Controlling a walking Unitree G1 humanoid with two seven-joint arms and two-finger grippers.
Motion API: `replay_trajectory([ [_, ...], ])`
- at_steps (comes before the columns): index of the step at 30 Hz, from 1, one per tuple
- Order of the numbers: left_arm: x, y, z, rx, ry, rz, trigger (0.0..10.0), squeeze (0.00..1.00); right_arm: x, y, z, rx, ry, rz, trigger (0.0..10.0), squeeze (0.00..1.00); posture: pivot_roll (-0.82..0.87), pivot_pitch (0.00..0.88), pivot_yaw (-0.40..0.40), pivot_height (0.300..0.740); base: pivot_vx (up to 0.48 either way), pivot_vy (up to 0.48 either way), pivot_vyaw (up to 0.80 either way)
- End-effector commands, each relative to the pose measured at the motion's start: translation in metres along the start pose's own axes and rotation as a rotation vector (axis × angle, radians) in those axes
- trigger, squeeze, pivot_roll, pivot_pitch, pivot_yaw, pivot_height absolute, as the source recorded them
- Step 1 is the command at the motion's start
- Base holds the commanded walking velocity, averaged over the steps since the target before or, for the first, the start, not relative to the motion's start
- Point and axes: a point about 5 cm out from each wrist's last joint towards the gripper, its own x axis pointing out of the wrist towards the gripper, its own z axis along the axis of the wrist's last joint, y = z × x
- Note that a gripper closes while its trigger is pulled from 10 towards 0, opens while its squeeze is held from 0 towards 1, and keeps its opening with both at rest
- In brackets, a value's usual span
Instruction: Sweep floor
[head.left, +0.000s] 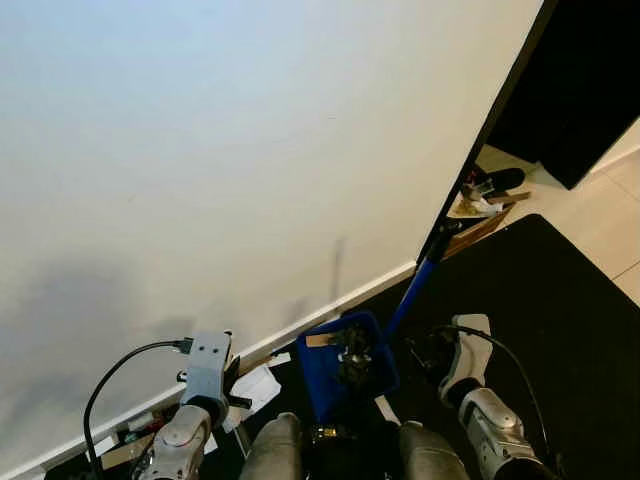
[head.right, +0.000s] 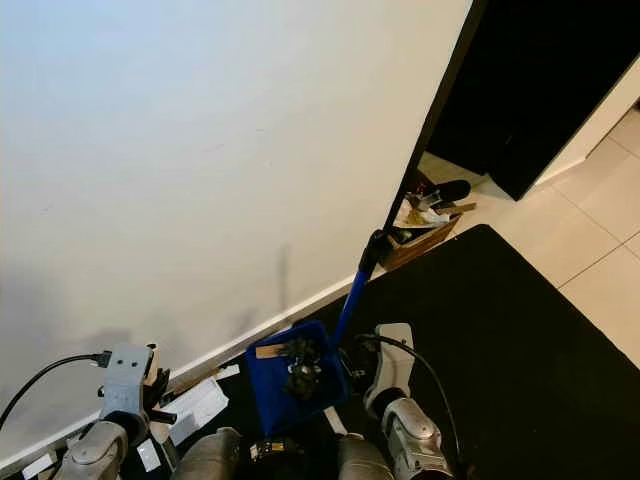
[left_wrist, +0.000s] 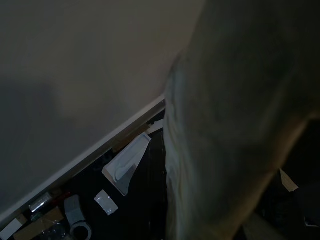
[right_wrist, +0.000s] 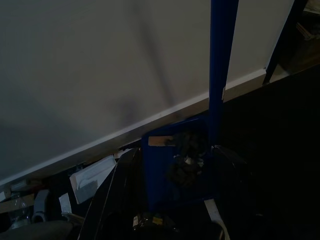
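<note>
- The robot's two legs (head.left: 275, 450) show at the near edge of the eye views, standing on a black mat (head.left: 560, 330).
- The left arm is low on the left with a black cable (head.left: 120, 370) looping from its wrist; the left gripper (head.left: 232, 385) is near the wall's foot, and I cannot tell how its fingers stand.
- The right arm is low on the right with its own cable; the right gripper (head.left: 432, 352) is just beside the blue handle, but the dark fingers blur into the mat, so I cannot tell whether they grip it.
- Between the arms, just ahead of the legs, sits a blue dustpan (head.left: 330, 375) holding dark debris (right_wrist: 187, 155) and a brown scrap (right_wrist: 161, 142).
- Its blue handle (right_wrist: 222, 60) rises from the pan's right side and leans away toward the wall corner, ending in a black grip (head.right: 374, 250).
- Left of the pan, a white flat piece (left_wrist: 125, 162) lies on the mat by the skirting (left_wrist: 90, 155).
- Further along the skirting lie small white scraps (left_wrist: 106, 201), a grey piece (left_wrist: 75, 215) and brown bits, all small and dim.
- A white wall (head.left: 220, 150) rises behind all this.
- Beyond the wall's corner, a heap of litter (head.right: 430, 215) lies on pale tiles (head.right: 600, 270), beside a dark opening (head.right: 540, 80).
</note>
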Motion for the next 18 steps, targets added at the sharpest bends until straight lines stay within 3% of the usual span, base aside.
replay_trajectory([
  [1,0.0003,-0.0150,-0.0063,-0.030,0.015,-0.035,10.0,0.00,-0.0043,-0.0047,-0.0052,0.007,0.023,-0.014,10.0,0.00,0.08,0.148,-0.029,0.740,0.000,0.000,0.00],
  [18,0.0001,-0.0148,-0.0063,-0.030,0.014,-0.034,10.0,0.00,-0.0044,-0.0050,-0.0053,0.007,0.022,-0.015,10.0,0.00,0.08,0.153,-0.027,0.740,0.000,0.000,0.00],
])
